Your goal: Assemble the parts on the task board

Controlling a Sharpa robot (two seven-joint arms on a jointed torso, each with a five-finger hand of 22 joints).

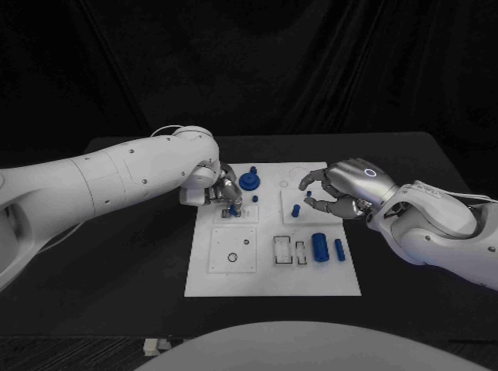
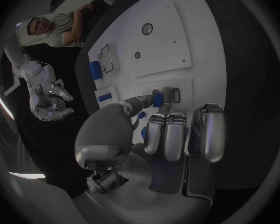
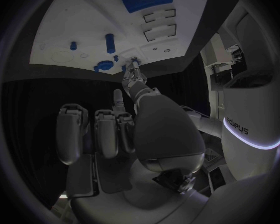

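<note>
Left hand (image 1: pixel 218 191) pinches a small blue peg (image 1: pixel 236 207) at board (image 1: pixel 271 282) centre-left; right hand (image 1: pixel 336 189) curled, holding nothing.

A black table (image 1: pixel 115 270) carries everything. Directly on it lies the task board (image 1: pixel 274 284), a white rectangular plate placed flat at the middle of the table. The dark table surface shows on every side of the board: a wide band to its left and to its right, a narrower band beyond its far edge, and another before its near edge.
</note>
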